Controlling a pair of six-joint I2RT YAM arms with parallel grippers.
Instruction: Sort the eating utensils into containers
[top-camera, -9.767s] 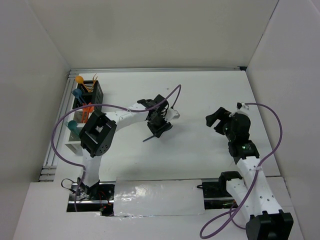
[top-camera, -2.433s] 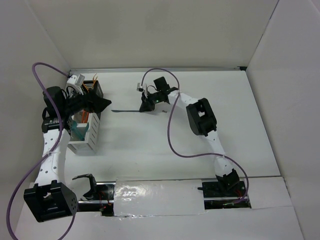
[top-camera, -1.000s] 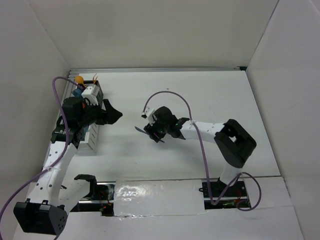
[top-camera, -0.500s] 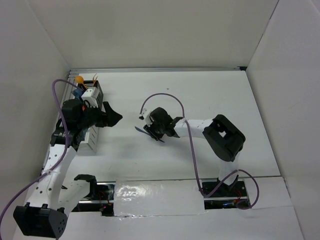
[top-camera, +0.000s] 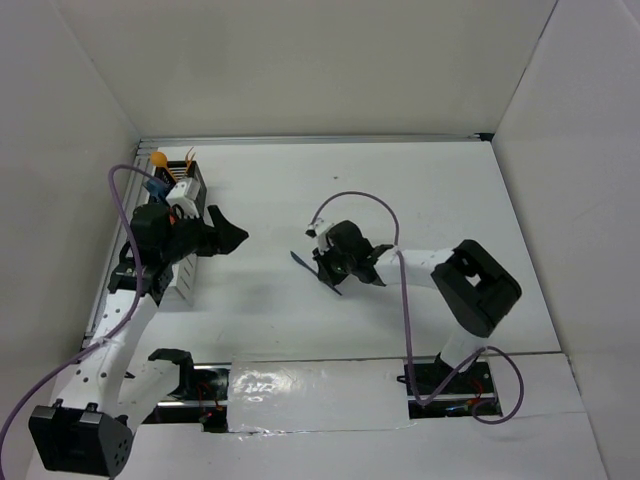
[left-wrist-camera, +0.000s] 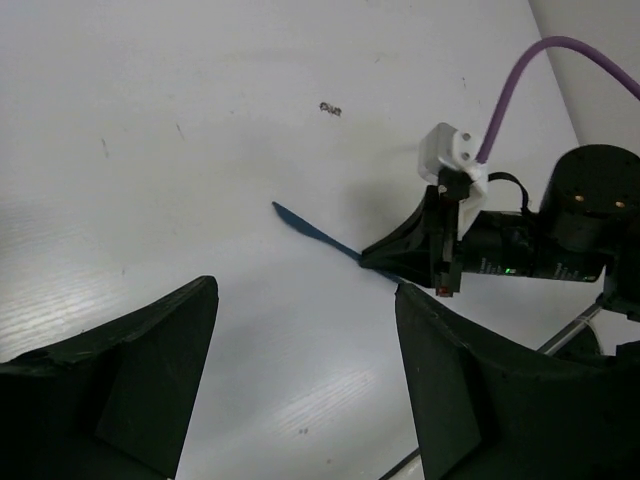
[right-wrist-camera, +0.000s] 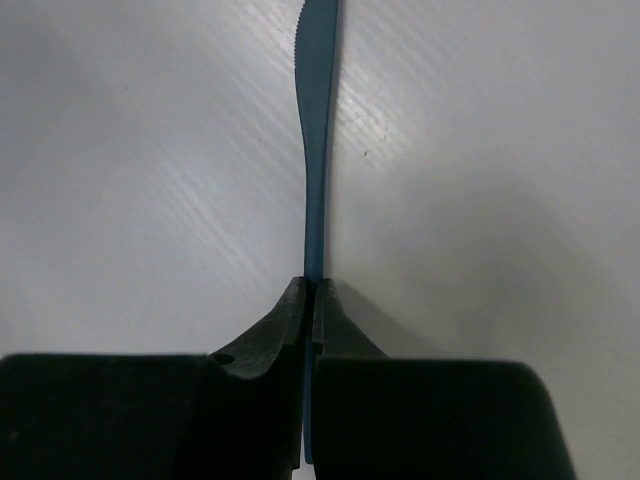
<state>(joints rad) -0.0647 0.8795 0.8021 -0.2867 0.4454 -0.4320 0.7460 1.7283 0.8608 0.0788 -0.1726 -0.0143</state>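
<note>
Pinching a dark blue plastic knife (right-wrist-camera: 318, 150) by its handle, the right gripper (right-wrist-camera: 312, 292) has its jaws clamped tight.
The serrated blade runs straight out ahead of those fingertips, close above the white table (right-wrist-camera: 480, 150). The left gripper (left-wrist-camera: 305, 295) hangs with its jaws spread wide and empty, the knife well ahead of it. The containers (top-camera: 186, 278) sit just behind and below it, an orange spoon (top-camera: 158, 158) standing in the far end.

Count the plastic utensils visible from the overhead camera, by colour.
Orange: 2, plastic spoon and fork standing in the row of bins.
Dark blue: 2, a plastic knife in the shut jaws of the right gripper, plus one utensil in the bins.
Total: 4 visible; the left arm covers part of the bins.
</note>
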